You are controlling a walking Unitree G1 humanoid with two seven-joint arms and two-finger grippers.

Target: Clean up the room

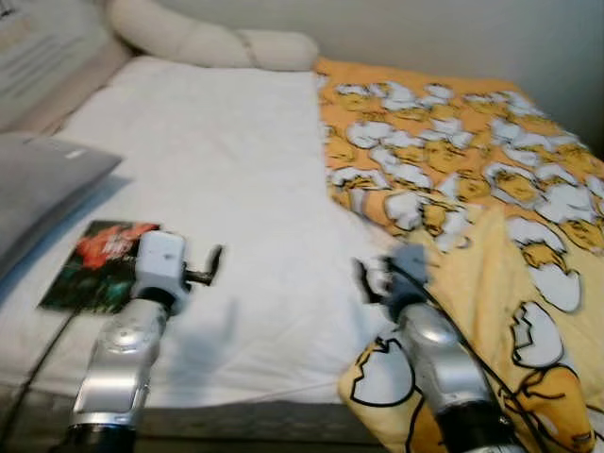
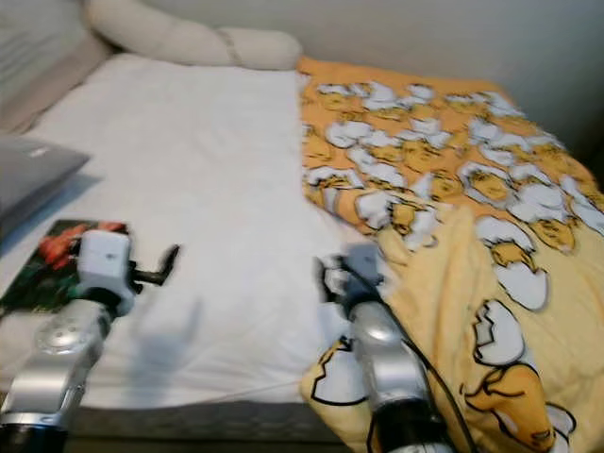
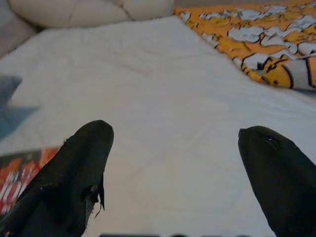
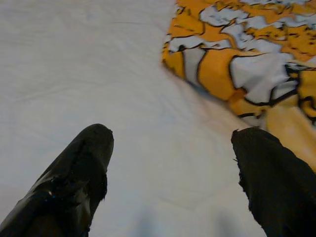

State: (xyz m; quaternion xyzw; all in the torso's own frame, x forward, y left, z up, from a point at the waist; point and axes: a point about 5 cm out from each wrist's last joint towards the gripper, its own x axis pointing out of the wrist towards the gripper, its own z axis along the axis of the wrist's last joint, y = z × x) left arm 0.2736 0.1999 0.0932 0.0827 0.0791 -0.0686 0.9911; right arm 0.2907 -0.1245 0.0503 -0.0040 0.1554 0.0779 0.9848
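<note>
- Your right gripper (image 4: 170, 182) hovers over the white sheet (image 1: 217, 179), jaws wide apart and empty, just beside the folded edge of the yellow blanket (image 1: 472, 179).
- The blanket lies bunched on the right half of the bed, one corner hanging over the near edge by your right arm. It looks like the thing to straighten.
- Go for the rumpled fold nearest the fingers: come down low, take the cloth's edge between both pads, then pull flat across the sheet, not upward.
- Your left gripper (image 3: 173, 182) is also spread open and holds nothing; it hangs above the sheet near the book (image 1: 99, 264).
- The book lies flat at the bed's near left, next to a grey pillow (image 1: 42, 184). Keep the blanket clear of it, or lift it off first.
- The book's cover shows red and green; any writing is too blurred to read. The blanket carries a cartoon egg print, no legible text.
</note>
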